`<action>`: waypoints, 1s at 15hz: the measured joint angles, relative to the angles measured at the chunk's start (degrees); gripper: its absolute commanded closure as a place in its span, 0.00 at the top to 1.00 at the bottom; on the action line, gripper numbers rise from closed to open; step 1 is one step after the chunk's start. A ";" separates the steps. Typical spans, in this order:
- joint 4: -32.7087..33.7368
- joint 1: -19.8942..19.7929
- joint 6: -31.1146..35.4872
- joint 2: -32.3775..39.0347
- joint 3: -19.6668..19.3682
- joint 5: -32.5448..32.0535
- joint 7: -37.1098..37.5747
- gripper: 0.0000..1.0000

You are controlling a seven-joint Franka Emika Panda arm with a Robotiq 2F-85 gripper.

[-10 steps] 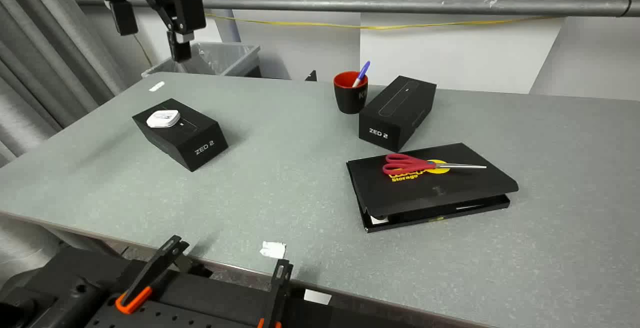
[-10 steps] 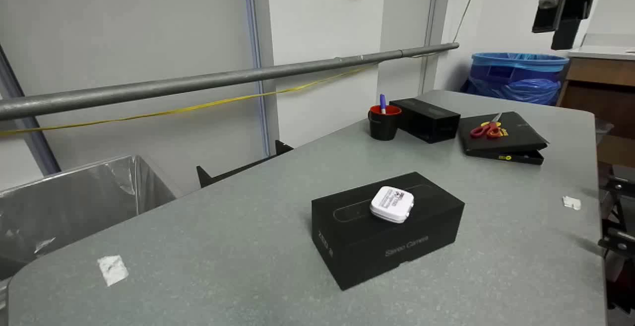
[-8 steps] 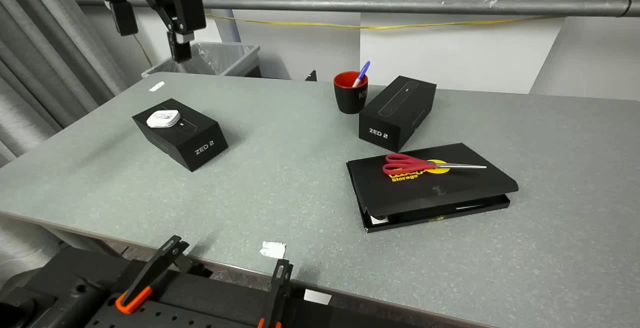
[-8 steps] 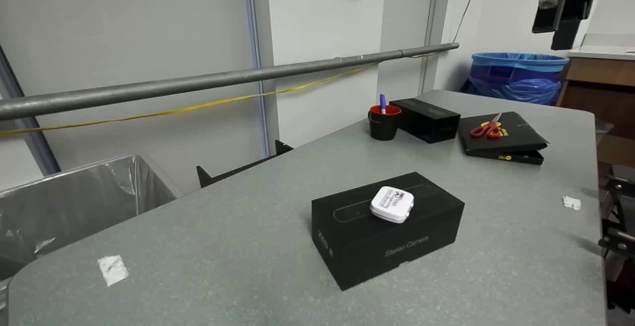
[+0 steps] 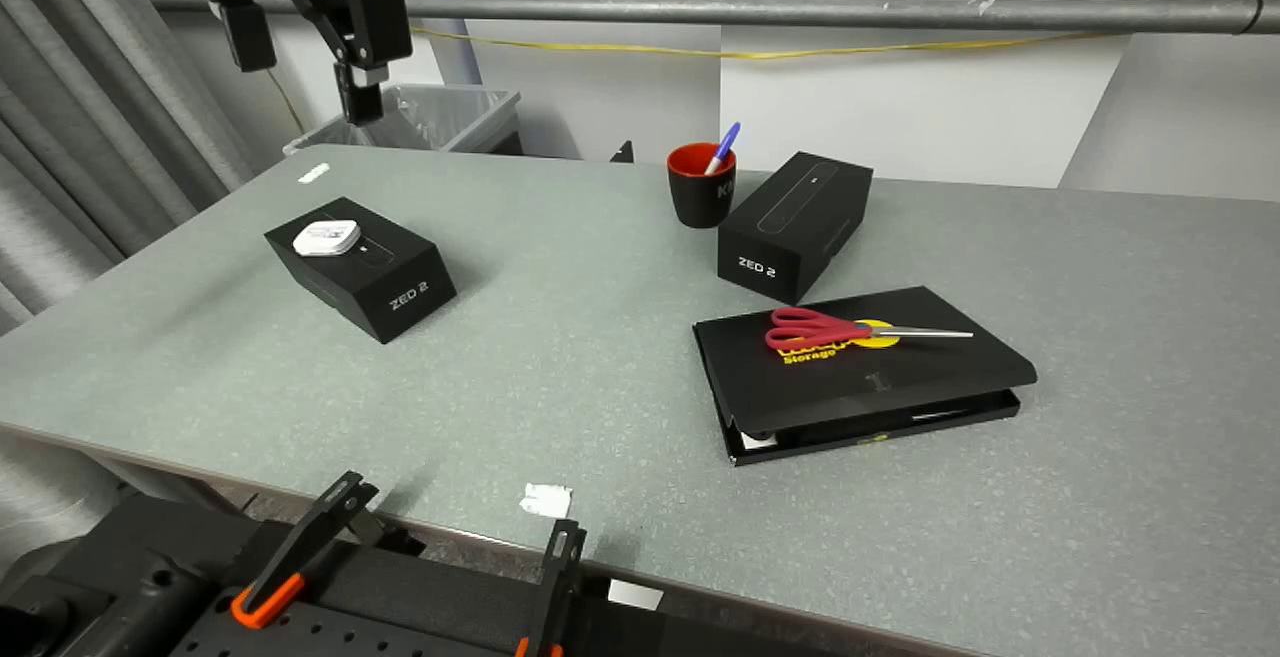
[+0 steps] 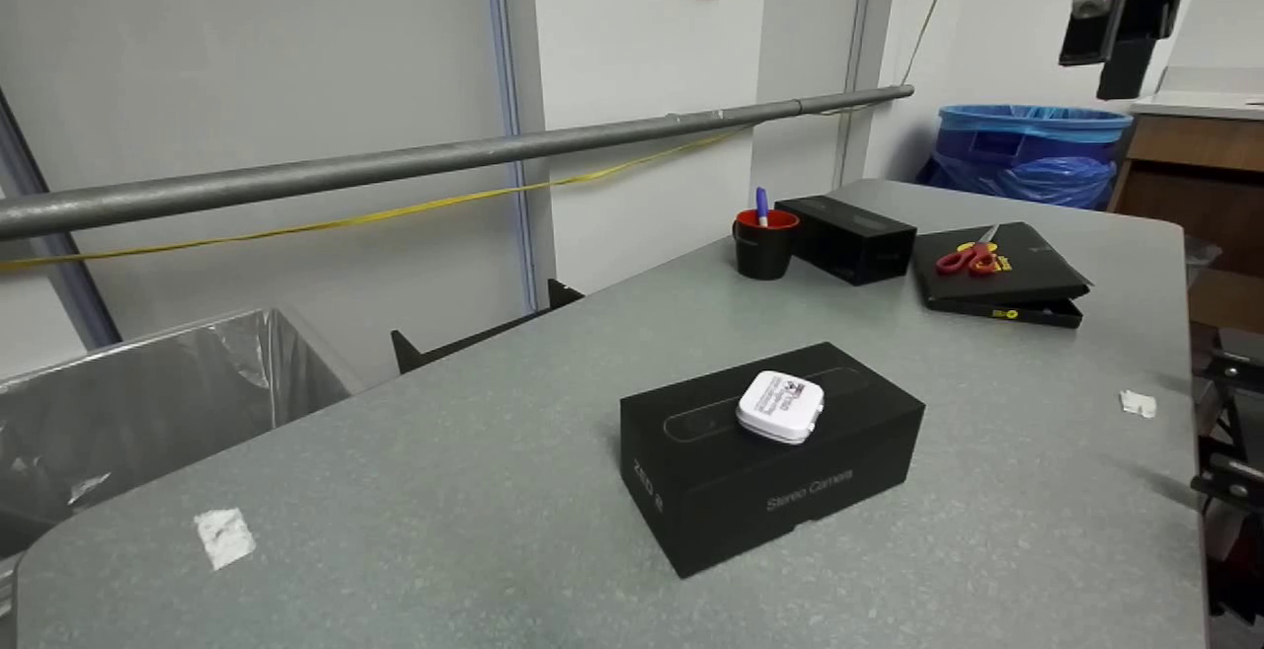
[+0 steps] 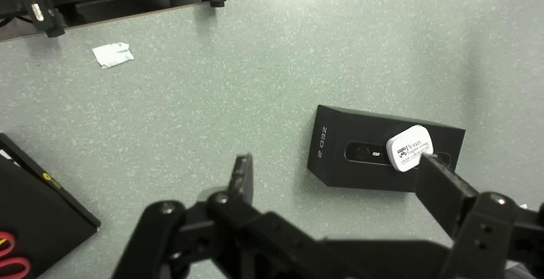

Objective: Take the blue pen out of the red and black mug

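A black mug with a red inside stands upright near the table's back edge; it also shows in an exterior view. A blue pen leans in it, its blue end sticking up above the rim; the pen also shows in an exterior view. Its lower part is hidden inside the mug. My gripper is high above the table, well apart from the mug. In the wrist view the gripper has its fingers wide apart with nothing between them. The mug and pen are out of the wrist view.
A black ZED 2 box stands close beside the mug. Another ZED 2 box carries a white tin. Red scissors lie on a black storage case. A grey pipe runs along the wall behind the table.
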 measured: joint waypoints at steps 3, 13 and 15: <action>-0.02 -0.33 1.28 0.10 0.35 -0.07 0.10 1.00; 8.27 -5.98 25.60 14.10 -4.12 -0.10 -0.72 1.00; 9.37 -6.37 25.58 15.74 -4.49 -0.10 -0.76 1.00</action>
